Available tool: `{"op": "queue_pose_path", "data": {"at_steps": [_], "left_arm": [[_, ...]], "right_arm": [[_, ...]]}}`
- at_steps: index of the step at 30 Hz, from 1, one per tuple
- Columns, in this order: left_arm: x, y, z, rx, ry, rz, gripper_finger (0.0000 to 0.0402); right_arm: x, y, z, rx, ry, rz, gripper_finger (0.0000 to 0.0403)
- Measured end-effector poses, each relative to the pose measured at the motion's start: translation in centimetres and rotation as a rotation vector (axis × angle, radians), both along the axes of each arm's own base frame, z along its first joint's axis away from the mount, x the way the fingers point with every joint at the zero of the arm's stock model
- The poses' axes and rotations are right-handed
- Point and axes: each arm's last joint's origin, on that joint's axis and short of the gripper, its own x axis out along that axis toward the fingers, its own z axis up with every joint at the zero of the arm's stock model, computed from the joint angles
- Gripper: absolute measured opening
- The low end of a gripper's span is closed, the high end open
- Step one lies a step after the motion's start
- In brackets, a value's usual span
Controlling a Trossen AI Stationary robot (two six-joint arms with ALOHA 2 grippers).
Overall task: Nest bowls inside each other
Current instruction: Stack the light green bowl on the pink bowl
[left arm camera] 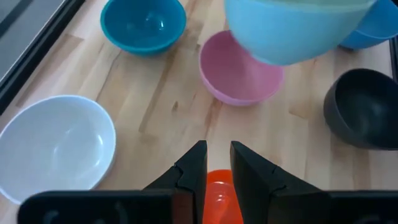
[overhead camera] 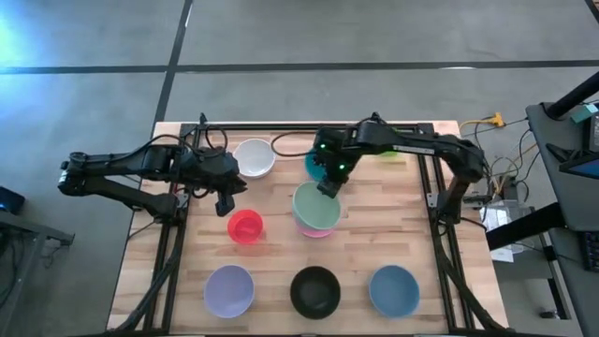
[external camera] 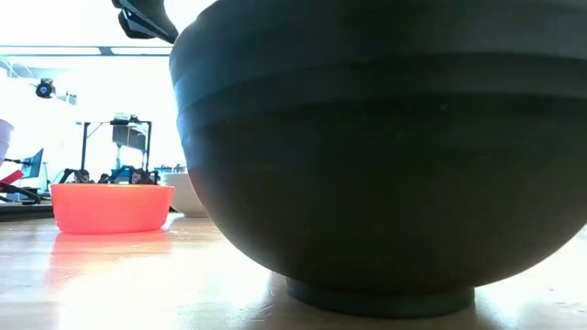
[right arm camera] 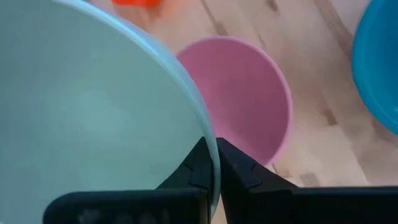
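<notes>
Black round plastic bowl [external camera: 376,156] fills the low view, resting on the wooden table [overhead camera: 281,234] at its front edge, between a lavender plastic bowl [overhead camera: 229,289] and a blue plastic bowl [overhead camera: 393,289]. Right gripper [right arm camera: 211,163] has its fingers pinched together on the rim of a mint-green round plastic bowl [right arm camera: 93,112], one finger inside the wall and one outside; the bowl hangs tilted from them, directly above a pink round plastic bowl [right arm camera: 245,93] on the table just beyond the fingertips. Step in hand, as judged: seating mint into pink. Next move calls for levelling the mint bowl, centring it over the pink rim, lowering until the walls meet, then parting the fingers. Left gripper [left arm camera: 216,163] hovers with fingers narrowly apart, holding nothing, a small red plastic bowl [left arm camera: 219,198] right below the tips. White plastic bowl [left arm camera: 56,146] lies off to one side of those fingers, teal plastic bowl [left arm camera: 143,23] farther ahead; both unnested.
</notes>
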Motion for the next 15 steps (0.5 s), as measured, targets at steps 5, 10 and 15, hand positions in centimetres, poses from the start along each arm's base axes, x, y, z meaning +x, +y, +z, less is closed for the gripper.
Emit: {"op": "queue_pose_path", "data": {"at_steps": [5,10,15], "left_arm": [[-1.0,0.0,-1.0,-0.013,0.007,0.011,0.0056],[-2.7,0.0,-2.6,-0.049,0.012,0.046,0.0056],[-4.3,0.0,-3.9,-0.08,-0.004,0.074,0.0056]], "right_arm": [[0.8,0.6,-0.6,-0.138,0.097,-0.006,0.0009],[1.2,0.8,-1.3,-0.175,0.134,-0.002,0.0009],[1.6,1.1,-2.7,-0.225,0.206,-0.001,0.0009]]}}
